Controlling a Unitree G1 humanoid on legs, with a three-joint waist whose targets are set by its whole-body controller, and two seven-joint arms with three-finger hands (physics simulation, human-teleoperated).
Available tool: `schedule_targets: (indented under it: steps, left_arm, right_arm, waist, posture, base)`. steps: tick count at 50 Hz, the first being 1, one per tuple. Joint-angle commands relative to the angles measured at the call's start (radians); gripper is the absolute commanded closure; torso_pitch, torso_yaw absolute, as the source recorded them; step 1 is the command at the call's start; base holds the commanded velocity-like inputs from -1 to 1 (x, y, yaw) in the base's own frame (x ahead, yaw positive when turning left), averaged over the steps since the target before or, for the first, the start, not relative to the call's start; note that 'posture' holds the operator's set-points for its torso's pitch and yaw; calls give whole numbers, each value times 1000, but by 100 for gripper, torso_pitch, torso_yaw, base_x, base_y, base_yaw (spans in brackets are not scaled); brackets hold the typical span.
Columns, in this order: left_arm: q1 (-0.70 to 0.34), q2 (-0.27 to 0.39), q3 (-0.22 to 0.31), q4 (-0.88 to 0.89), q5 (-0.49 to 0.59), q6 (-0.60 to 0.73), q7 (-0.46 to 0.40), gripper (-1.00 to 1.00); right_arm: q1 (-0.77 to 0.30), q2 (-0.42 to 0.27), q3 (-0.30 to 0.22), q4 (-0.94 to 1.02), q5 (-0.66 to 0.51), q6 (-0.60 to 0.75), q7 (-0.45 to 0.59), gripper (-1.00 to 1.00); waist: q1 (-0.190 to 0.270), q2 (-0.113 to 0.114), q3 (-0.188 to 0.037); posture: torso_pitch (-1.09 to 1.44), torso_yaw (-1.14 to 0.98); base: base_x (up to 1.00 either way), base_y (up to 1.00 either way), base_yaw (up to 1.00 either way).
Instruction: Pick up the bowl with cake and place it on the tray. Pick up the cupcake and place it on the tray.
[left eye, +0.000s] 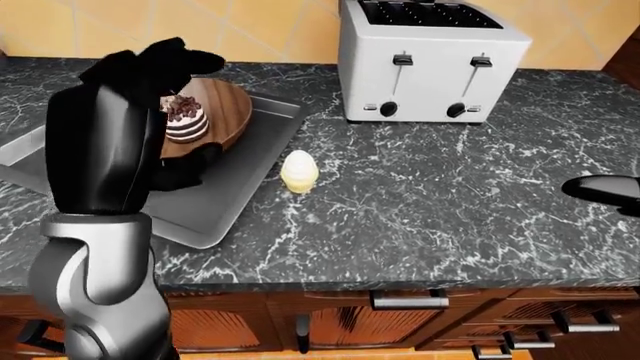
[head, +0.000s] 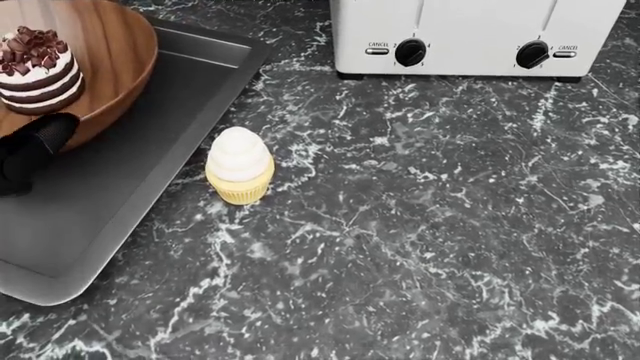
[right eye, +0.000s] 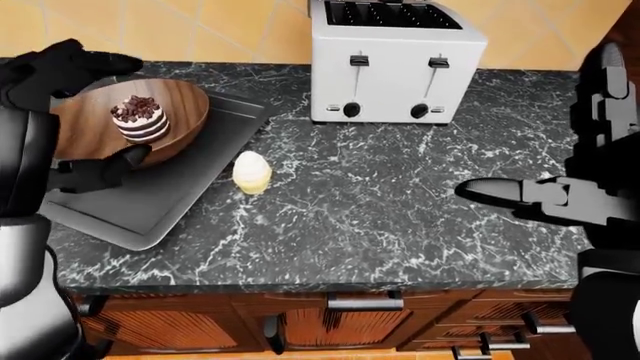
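Observation:
The wooden bowl (head: 110, 52) with the chocolate-topped layer cake (head: 38, 61) stands level at the tray's (head: 120, 180) upper left in the head view. My left hand (right eye: 135, 109) brackets the bowl's near side: upper fingers (left eye: 170, 61) hover above the rim, and a lower finger (head: 30, 154) lies under the edge on the tray. It looks open. The cupcake (head: 238, 174), yellow with white frosting, stands upright on the counter just right of the tray's rim. My right hand (right eye: 500, 193) hangs open and empty far to the right over the counter's near edge.
A white toaster (head: 480, 30) stands on the black marble counter (head: 430, 225), up and right of the cupcake. Yellow tiled wall (left eye: 270, 22) lies beyond. Wooden drawers with metal handles (right eye: 365, 301) run below the counter edge.

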Motion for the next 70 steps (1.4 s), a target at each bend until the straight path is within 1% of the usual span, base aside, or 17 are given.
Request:
schedule_targets:
  steps: [1, 9, 10, 11, 14, 20, 25, 29, 31, 34, 35, 43, 49, 53, 58, 61, 70]
  left_arm:
    - [-47, 0, -9, -23, 31, 8, -22, -13]
    - [-142, -51, -77, -67, 94, 40, -134, -15]
    - [-198, -92, -169, -82, 140, 51, -224, -11]
    - [-205, -117, -182, -86, 159, 39, -250, -11]
    - [-221, -167, -198, -96, 194, 11, -301, -8]
    - [-233, -224, -225, -100, 224, -19, -360, -7]
    - [-230, -249, -241, -92, 236, -47, -393, -5]
    - [-246, -265, -257, -91, 241, -56, -464, -4]
    - [-242, -280, -269, -99, 248, -62, -503, 6]
    - [-247, -289, -269, -96, 251, -73, -521, 2]
    - [-263, -291, -268, -95, 254, -70, -539, -10]
    - [-334, -304, -276, -88, 275, -60, -645, -17]
    - [-315, -309, -283, -55, 278, -92, -667, -19]
    - [-307, -302, -273, -5, 262, -108, -656, -14]
    - [-288, -301, -274, 28, 260, -122, -646, -18]
    - [-289, -301, -270, 51, 254, -118, -630, -29]
    - [-275, -268, -253, 150, 225, -133, -563, -26]
  right_arm:
    - [-12, -15, -13, -12, -6, -27, 1, -100]
    - [-12, -9, -7, -13, -13, -29, 3, -100]
    - [-7, -4, -8, -13, -16, -33, 7, -100]
    - [-6, -2, -8, -13, -17, -33, 9, -100]
    - [-7, -3, -11, -14, -13, -30, 8, -100]
    - [-10, -12, -20, -14, 2, -26, -2, -100]
    - [-9, -16, -21, -14, 9, -28, -6, -100]
    - [-10, -24, -27, -13, 21, -26, -13, -100]
    - [-7, -23, -27, -13, 21, -30, -12, -100]
    - [-5, -22, -25, -13, 20, -31, -12, -100]
    - [-6, -23, -27, -14, 23, -30, -14, -100]
    - [-3, -15, -17, -18, 15, -33, -14, -100]
    - [-3, -8, -13, -17, 6, -34, -9, -100]
    - [-1, -5, -15, -19, 7, -33, -8, -100]
    - [2, -2, -17, -17, 3, -36, -3, -100]
    - [2, -2, -16, -16, 2, -36, -3, -100]
    - [3, -3, -22, -15, 8, -37, -3, -100]
  waist:
    - [0, -2, -16]
    - [0, -7, -14]
    - [0, -8, -14]
    - [0, -9, -12]
    - [5, -17, -11]
    - [4, -21, -9]
    - [5, -25, -8]
    - [6, -29, -8]
    - [7, -30, -6]
    - [8, -32, -5]
    - [9, -33, -5]
    - [12, -37, 1]
    - [14, -39, 0]
    - [15, -41, 0]
    - [16, -42, -1]
    - [16, -42, -3]
    - [15, -41, -6]
  posture:
    - [0, 0]
    - [0, 0]
    - [0, 0]
    - [0, 0]
    - [0, 0]
    - [0, 0]
    - [0, 0]
    - [0, 0]
    - [0, 0]
    - [0, 0]
    - [0, 0]
    - [0, 0]
    - [0, 0]
    - [0, 0]
    - [0, 0]
    - [0, 0]
    - [0, 0]
  base:
    - [0, 0, 0]
    - [0, 0, 0]
    - [0, 0, 0]
    - [0, 0, 0]
    - [0, 0, 0]
    - [0, 0, 0]
    - [0, 0, 0]
    - [0, 0, 0]
    - [0, 0, 0]
    - [0, 0, 0]
    - [0, 0, 0]
    - [0, 0, 0]
    - [0, 0, 0]
    - [0, 0, 0]
    - [0, 0, 0]
    - [0, 0, 0]
    - [0, 0, 0]
